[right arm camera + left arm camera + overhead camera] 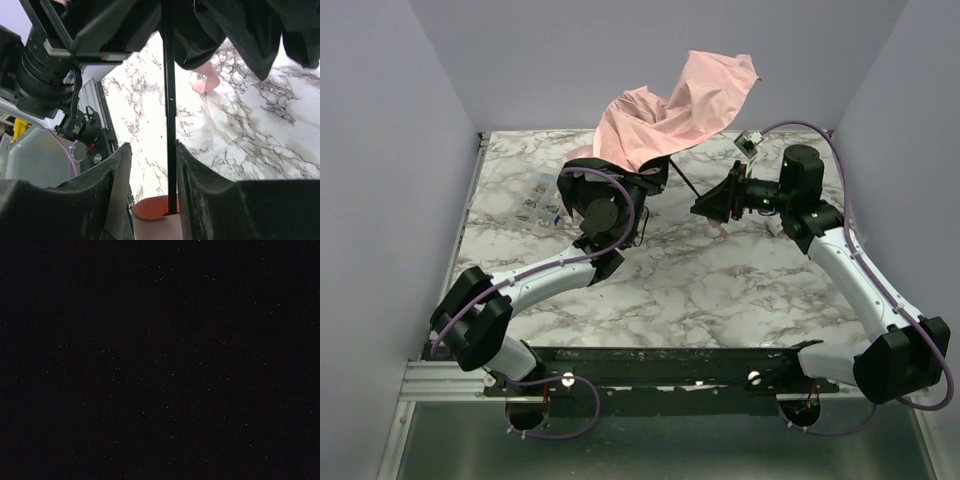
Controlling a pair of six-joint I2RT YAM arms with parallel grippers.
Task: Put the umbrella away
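The umbrella's pale pink fabric (672, 108) billows half open above the back of the table. Its thin dark shaft (685, 180) slants down to my right gripper (705, 207). In the right wrist view that shaft (171, 125) runs between the fingers of my right gripper (152, 150), close to the right finger (197, 185). The jaws stand apart, and the pink handle (155, 220) hangs below them. A pink strip (206, 81) hangs near the tabletop. My left gripper (648, 180) reaches in under the fabric with its jaws hidden. The left wrist view is black.
The marble table (720, 290) is boxed in by lavender walls on three sides. A few small flat items (542, 207) lie at the table's left edge. The left arm's wrist (45, 70) crowds close ahead of my right gripper.
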